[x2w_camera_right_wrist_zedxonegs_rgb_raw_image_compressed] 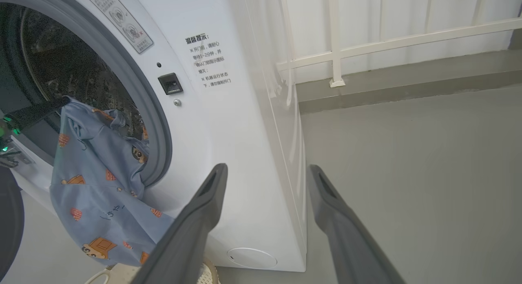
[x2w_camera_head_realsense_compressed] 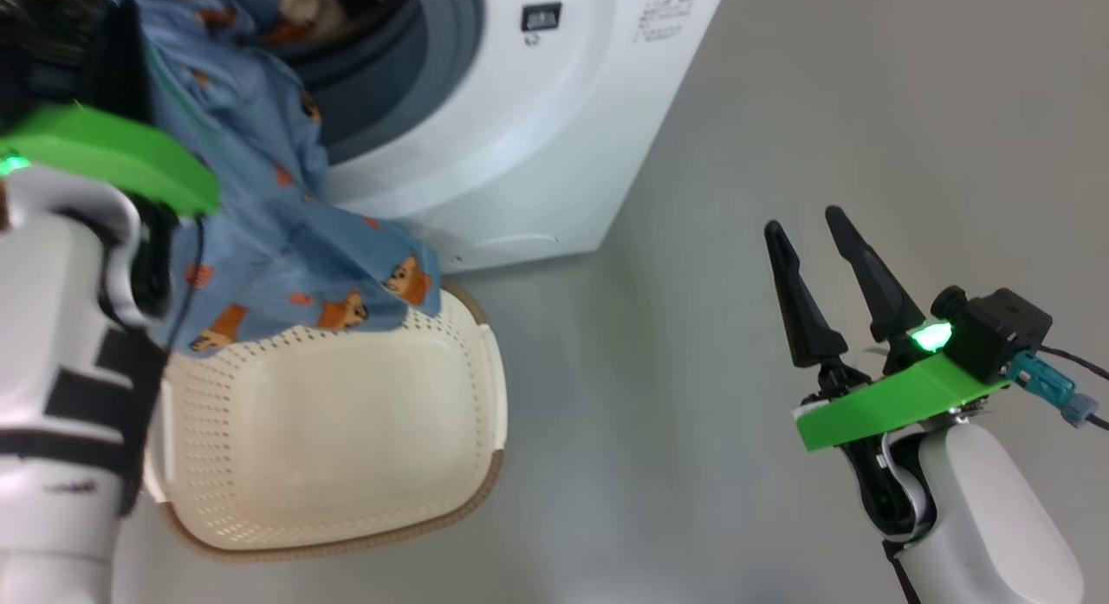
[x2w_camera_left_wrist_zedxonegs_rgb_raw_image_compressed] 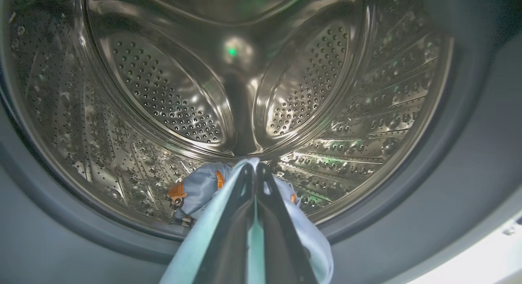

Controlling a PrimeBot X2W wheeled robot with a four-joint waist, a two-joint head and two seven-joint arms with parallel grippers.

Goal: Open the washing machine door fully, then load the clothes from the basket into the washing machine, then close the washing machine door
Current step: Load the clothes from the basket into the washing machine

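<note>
The washing machine (x2w_camera_head_realsense_compressed: 537, 136) stands open at the top of the head view. My left gripper (x2w_camera_left_wrist_zedxonegs_rgb_raw_image_compressed: 252, 166) is at the mouth of the steel drum (x2w_camera_left_wrist_zedxonegs_rgb_raw_image_compressed: 171, 92), shut on a light blue garment (x2w_camera_head_realsense_compressed: 260, 214) with bear prints. That garment hangs from the opening down to the far rim of the cream basket (x2w_camera_head_realsense_compressed: 329, 431), whose inside looks bare. More blue cloth (x2w_camera_left_wrist_zedxonegs_rgb_raw_image_compressed: 195, 186) lies on the drum floor. My right gripper (x2w_camera_head_realsense_compressed: 802, 220) is open and holds nothing, off to the machine's right over the floor. A dark rounded edge (x2w_camera_right_wrist_zedxonegs_rgb_raw_image_compressed: 8, 227) may be the open door.
Grey floor (x2w_camera_head_realsense_compressed: 693, 413) spreads between the basket and my right arm. A white railing (x2w_camera_right_wrist_zedxonegs_rgb_raw_image_compressed: 334, 51) and a low kerb run behind the machine's right side. The door latch (x2w_camera_right_wrist_zedxonegs_rgb_raw_image_compressed: 170, 83) sits right of the opening.
</note>
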